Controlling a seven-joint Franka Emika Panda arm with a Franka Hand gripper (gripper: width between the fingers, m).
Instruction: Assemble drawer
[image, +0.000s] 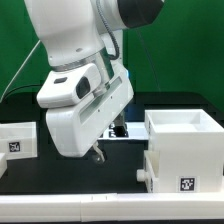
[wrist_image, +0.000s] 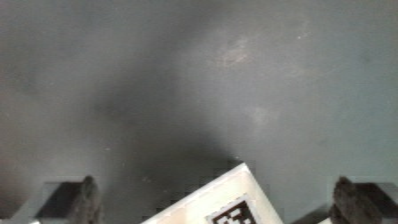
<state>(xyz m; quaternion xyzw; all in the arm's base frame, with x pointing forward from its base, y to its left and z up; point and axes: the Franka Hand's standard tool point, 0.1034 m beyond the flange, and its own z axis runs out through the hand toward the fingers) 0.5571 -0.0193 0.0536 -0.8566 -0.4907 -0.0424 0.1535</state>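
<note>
The gripper (image: 96, 153) is seen spread wide, holding nothing, over bare dark table (image: 120, 165) at lower centre. One drawer (image: 19, 137) (tagged front) sits at the left edge; a tall white cube casing (image: 184, 150) occupies the lower right, open room left between.

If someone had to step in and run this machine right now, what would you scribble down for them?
Pincer: open, holding nothing, hanging just above the black table.
White cube casing: at the exterior view's right, open side up, a tag on its front.
Smaller white tagged part: at the exterior view's left edge, apart from the casing; likely the other drawer, though it is cut off by the frame.
Wrist view: a white tagged corner sits between the fingers; which part it is cannot be told.
Done: one drawer is in the casing's lower slot, partly pulled out.
Left: pick up the other drawer and slide it into the casing.
</note>
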